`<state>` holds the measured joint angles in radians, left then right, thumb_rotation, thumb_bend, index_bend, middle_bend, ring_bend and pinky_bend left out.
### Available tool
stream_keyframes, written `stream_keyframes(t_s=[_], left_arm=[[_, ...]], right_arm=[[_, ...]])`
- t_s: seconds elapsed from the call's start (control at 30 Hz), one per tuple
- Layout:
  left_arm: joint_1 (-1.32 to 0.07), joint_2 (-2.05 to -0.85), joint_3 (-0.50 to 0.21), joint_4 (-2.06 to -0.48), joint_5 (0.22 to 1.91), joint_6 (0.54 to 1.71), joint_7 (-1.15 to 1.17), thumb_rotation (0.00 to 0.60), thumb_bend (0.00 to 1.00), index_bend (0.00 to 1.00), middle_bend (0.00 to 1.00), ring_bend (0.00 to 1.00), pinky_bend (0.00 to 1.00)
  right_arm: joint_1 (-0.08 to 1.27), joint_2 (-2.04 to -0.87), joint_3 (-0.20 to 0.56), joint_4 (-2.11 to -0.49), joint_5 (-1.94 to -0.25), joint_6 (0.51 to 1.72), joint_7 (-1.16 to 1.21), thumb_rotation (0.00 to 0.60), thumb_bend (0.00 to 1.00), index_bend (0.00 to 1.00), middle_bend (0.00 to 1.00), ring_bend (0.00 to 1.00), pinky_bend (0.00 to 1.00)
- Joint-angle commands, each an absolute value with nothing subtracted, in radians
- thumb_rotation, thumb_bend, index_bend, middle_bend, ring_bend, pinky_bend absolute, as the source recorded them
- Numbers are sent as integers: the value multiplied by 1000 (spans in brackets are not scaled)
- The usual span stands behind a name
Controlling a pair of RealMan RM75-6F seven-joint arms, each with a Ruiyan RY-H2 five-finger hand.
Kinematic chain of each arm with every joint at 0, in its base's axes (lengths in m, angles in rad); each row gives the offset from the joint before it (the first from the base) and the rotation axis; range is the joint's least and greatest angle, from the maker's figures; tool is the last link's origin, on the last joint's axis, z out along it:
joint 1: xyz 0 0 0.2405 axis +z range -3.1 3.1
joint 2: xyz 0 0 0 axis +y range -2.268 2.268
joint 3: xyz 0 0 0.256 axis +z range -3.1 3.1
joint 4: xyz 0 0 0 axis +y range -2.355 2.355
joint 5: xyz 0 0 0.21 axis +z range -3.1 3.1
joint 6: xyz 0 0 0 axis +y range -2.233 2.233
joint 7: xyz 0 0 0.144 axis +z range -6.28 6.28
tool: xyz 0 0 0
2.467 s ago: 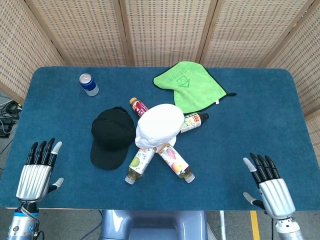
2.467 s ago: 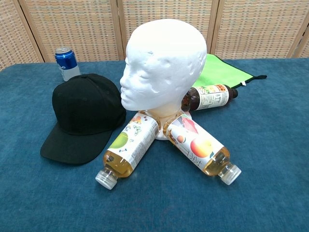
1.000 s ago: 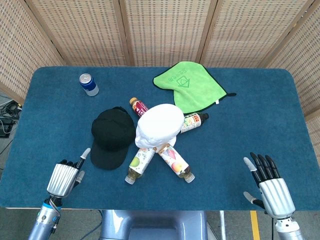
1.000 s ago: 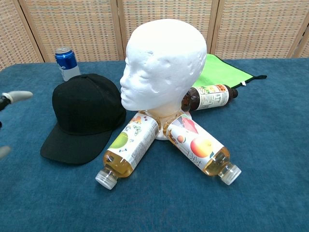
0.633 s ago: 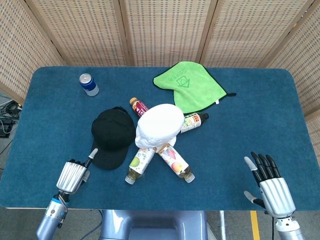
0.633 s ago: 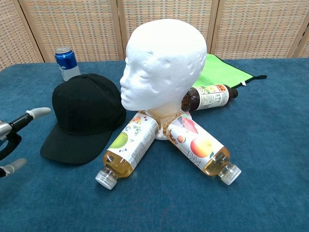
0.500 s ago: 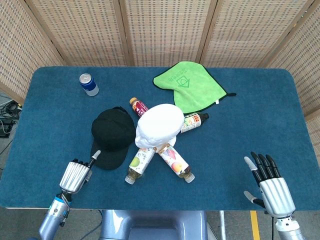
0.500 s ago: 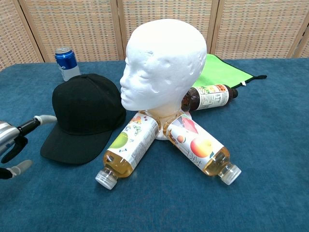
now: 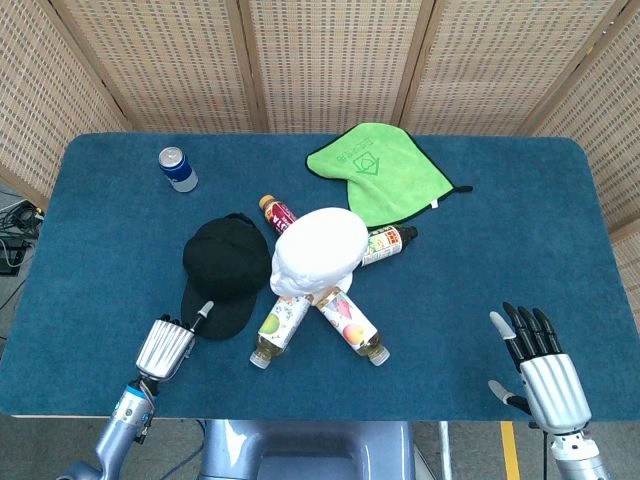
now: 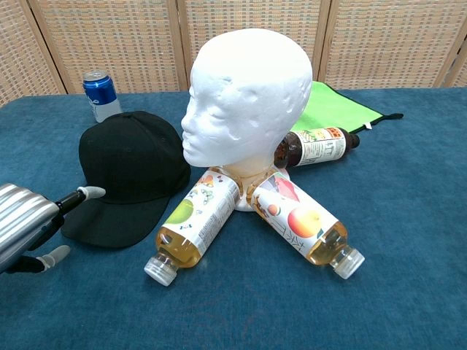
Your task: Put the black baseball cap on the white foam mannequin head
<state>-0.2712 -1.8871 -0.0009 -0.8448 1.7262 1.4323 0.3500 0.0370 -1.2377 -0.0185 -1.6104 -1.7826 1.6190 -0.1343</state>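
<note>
The black baseball cap (image 9: 224,272) (image 10: 125,173) lies on the blue table, brim toward the front edge, just left of the white foam mannequin head (image 9: 318,250) (image 10: 248,98), which stands upright facing left. My left hand (image 9: 170,345) (image 10: 33,222) is at the cap's brim, one fingertip over the brim edge and the thumb low beside it; nothing is held. My right hand (image 9: 540,370) hovers at the front right corner, fingers apart and holding nothing, far from the cap.
Four drink bottles lie around the mannequin's base: one front left (image 9: 277,330) (image 10: 193,226), one front right (image 9: 352,326) (image 10: 306,226), two behind (image 9: 388,243) (image 10: 315,146). A blue can (image 9: 178,169) (image 10: 100,95) stands back left. A green cloth (image 9: 382,172) lies behind.
My left hand has travelled from the front left corner rightward and forward to the cap's brim, lowering to the table. The right hand has barely moved. The cap and head stay put.
</note>
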Motion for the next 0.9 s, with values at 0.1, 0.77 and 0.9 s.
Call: stream_keyframes(t_s=[0.1,0.77,0.9], left_arm=[[-288,-1928,1,-777,1720,1427,339,600,335,153,863,846,765],[-347,-2068,-15,-521,1715,1512,256,600,371,452,933,899,788],[-355,-2091,-15,-476,1706,1512,241,600,372,452,935,901,790]], right_arm=[[37,-1239,-18,-1609,-1783,1620,-135,600,60,74,0,0,0],[41,-1252,-23,-1595,-1791,1617,-138,600,60,74,0,0,0],[42,-1254,-25,-1593,-1793,1615,-141,600,61,74,0,0,0]])
